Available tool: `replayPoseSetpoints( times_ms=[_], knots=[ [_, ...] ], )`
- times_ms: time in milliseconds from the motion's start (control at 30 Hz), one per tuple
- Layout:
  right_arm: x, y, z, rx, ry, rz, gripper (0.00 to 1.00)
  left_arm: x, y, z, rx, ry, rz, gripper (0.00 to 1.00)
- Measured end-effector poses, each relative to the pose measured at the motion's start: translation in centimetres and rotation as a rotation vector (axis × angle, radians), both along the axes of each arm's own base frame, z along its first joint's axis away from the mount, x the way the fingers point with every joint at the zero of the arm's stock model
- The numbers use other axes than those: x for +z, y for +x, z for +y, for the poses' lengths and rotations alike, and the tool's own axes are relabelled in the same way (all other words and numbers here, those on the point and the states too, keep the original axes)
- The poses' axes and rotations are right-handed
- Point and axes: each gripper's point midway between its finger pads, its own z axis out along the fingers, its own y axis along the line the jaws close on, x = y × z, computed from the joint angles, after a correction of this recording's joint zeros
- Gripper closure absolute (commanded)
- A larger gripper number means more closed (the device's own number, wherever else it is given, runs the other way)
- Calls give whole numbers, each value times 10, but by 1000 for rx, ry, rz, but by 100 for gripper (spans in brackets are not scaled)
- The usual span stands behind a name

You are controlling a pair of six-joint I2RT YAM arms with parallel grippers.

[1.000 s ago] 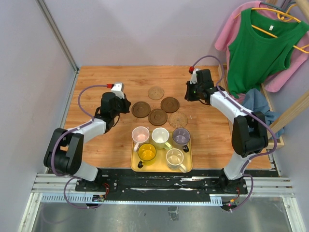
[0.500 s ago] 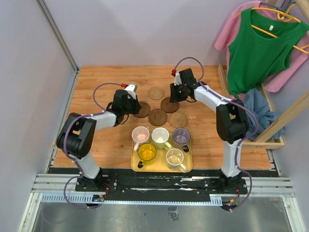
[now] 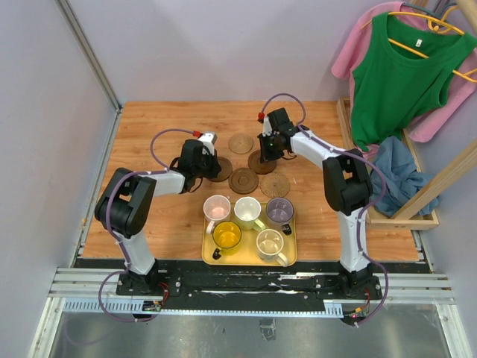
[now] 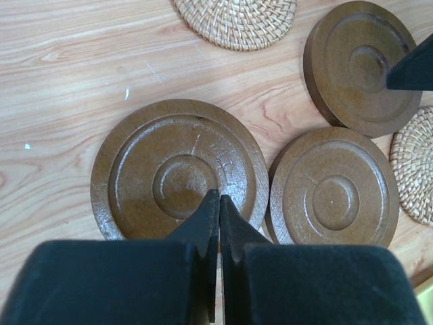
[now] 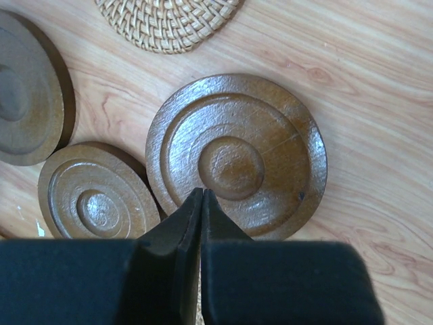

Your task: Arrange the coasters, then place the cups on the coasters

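Left gripper (image 4: 218,202), pinched shut on nothing, tips over a glossy, ring-ridged dark brown coaster (image 4: 145,169); contact is hard to judge. Right gripper (image 5: 201,198), equally closed, above a second brown coaster (image 5: 270,145). Woven tan coasters (image 4: 237,20) (rattan-like) lie mid-desk (image 3: 149,134), wood-grained. Cups (image 3: 247,212) stand in a yellow tray (image 3: 248,250), near edge.

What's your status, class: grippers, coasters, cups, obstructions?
Left gripper shut over left dark coaster. Right gripper shut over right dark coaster. Five cups on yellow tray. Nothing blocking.

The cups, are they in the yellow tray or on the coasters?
In the tray: all five cups stand upright inside it; the coasters beyond carry none.
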Motion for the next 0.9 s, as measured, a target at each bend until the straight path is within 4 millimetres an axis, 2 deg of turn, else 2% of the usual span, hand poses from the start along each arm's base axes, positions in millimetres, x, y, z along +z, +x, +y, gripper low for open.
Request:
replayPoseSetpoints(
  times_ms=[267,367,600,733,900],
  knots=[
    [-20,11,3,-13,-27,40,99,-16,9,1,26,35,39,100],
    [-21,14,2,-21,-39,42,99,-22,14,5,59,57,54,100],
    [-24,17,-10,-65,-91,32,99,-22,27,20,159,106,54,100],
    [-24,17,-27,-119,-116,34,99,-22,33,31,207,109,63,99],
    [-24,25,-69,-230,-122,60,99,-22,46,67,307,78,84,100]
  ],
)
